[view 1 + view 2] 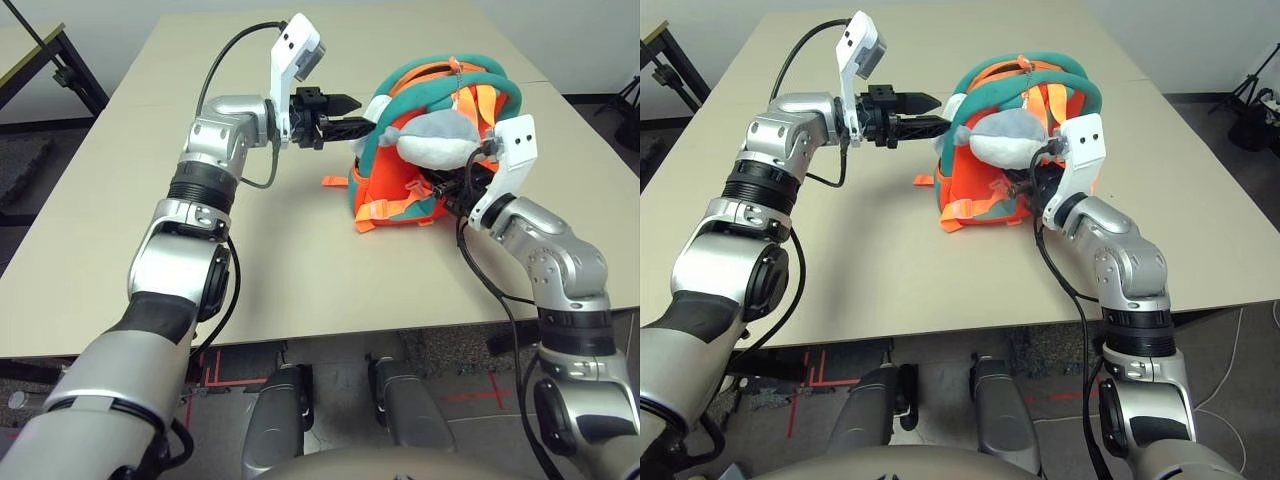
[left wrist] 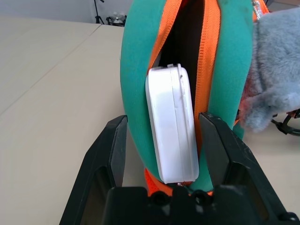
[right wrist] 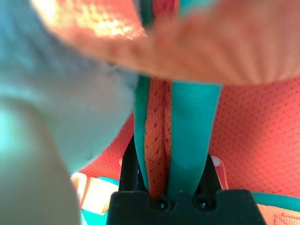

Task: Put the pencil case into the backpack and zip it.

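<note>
White plastic, the pencil case (image 2: pixel 172 124) stands on edge in the backpack's (image 1: pixel 400 190) unzipped teal-rimmed mouth, long axis running into the opening, its near end still outside. The left gripper (image 2: pixel 171 154) straddles it, fingers spread clear of both faces. The right gripper (image 3: pixel 168 176) pinches an orange-and-teal strap beside the plush toy (image 1: pixel 440 140).
</note>
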Tool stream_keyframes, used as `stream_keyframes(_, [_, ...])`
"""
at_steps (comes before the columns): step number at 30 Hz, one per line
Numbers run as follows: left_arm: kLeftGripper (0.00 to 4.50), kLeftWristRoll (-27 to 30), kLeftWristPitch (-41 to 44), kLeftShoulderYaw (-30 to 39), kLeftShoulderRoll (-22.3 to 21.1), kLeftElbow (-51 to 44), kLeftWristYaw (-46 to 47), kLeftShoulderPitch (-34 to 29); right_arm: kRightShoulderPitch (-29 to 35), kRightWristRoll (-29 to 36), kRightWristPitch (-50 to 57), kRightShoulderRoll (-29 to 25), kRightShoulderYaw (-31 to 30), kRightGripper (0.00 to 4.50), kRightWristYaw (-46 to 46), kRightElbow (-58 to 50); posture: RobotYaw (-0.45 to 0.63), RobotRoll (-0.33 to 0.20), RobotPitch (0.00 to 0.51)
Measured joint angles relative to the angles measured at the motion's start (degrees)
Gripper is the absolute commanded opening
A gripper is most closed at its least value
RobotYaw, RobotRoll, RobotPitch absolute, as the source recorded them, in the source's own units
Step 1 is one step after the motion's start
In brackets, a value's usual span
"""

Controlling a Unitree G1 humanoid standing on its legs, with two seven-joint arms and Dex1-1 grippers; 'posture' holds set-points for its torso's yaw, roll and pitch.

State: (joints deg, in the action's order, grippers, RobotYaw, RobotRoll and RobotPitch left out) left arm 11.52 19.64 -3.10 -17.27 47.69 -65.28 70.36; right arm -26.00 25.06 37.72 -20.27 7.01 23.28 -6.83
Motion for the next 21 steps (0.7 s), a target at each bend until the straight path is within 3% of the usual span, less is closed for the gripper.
stream_keyframes(10, [3.04, 0.87, 4.16, 1.70, -5.28, -3.57, -2.03, 0.18, 0.15, -0.14, -0.08, 0.17, -0.06, 0.22, -0.02, 0.00, -0.16, 0.000, 0.131])
stream_keyframes(11, [2.86, 0.87, 4.34, 1.70, -5.26, -4.01, -2.04, 0.16, 0.12, -0.26, -0.11, 0.21, -0.07, 0.22, -0.02, 0.04, -0.16, 0.000, 0.131])
stream_keyframes(14, [3.30, 0.87, 4.68, 1.67, -4.90, -4.87, -2.04, -0.06, 0.06, -0.55, -0.18, 0.50, -0.09, 0.22, 0.01, 0.11, -0.16, 0.000, 0.131])
stream_keyframes(17, [4.37, 0.91, 5.23, 1.57, -3.99, -6.45, -2.04, -1.00, 0.02, -0.60, -0.20, 0.53, -0.08, 0.22, 0.04, 0.13, -0.16, 0.000, 0.131])
stream_keyframes(21, [4.50, 0.91, 5.72, 1.50, -3.76, -6.84, -2.05, -1.20, 0.00, -0.63, -0.20, 0.53, -0.04, 0.22, 0.08, 0.13, -0.17, 0.000, 0.130])
